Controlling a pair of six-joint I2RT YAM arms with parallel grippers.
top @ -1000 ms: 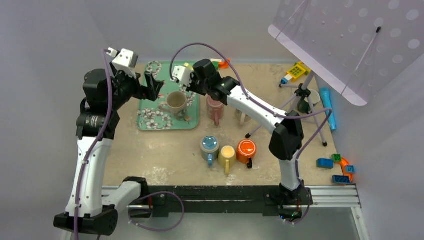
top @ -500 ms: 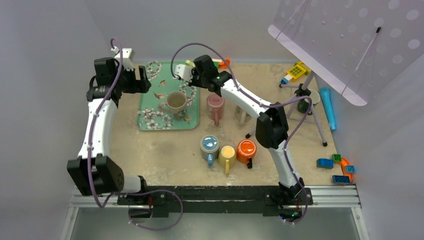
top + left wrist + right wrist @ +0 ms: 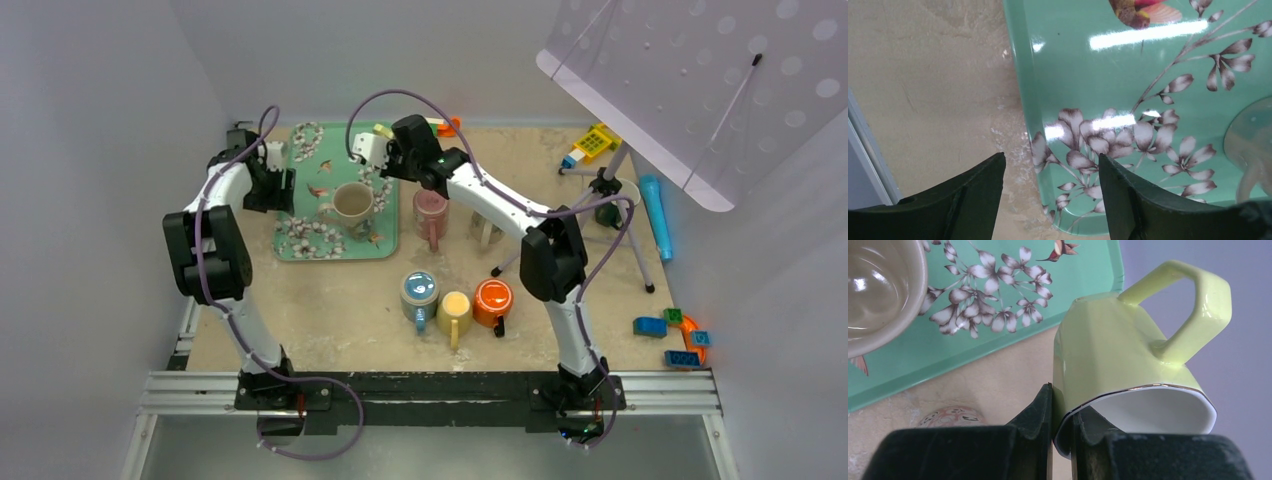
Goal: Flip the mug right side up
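Carefully, with your right fingers (image 3: 1034, 415) clamped on the rim of the glossy lime-green ceramic mug (image 3: 1108, 350), roll it mouth-up; the left fingers (image 3: 965, 192) hang part-open, empty.

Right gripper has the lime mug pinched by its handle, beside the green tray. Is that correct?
No: the right gripper pinches the lime mug by its rim, not its handle, which stands free, as the right wrist view shows. It is beside the green tray.
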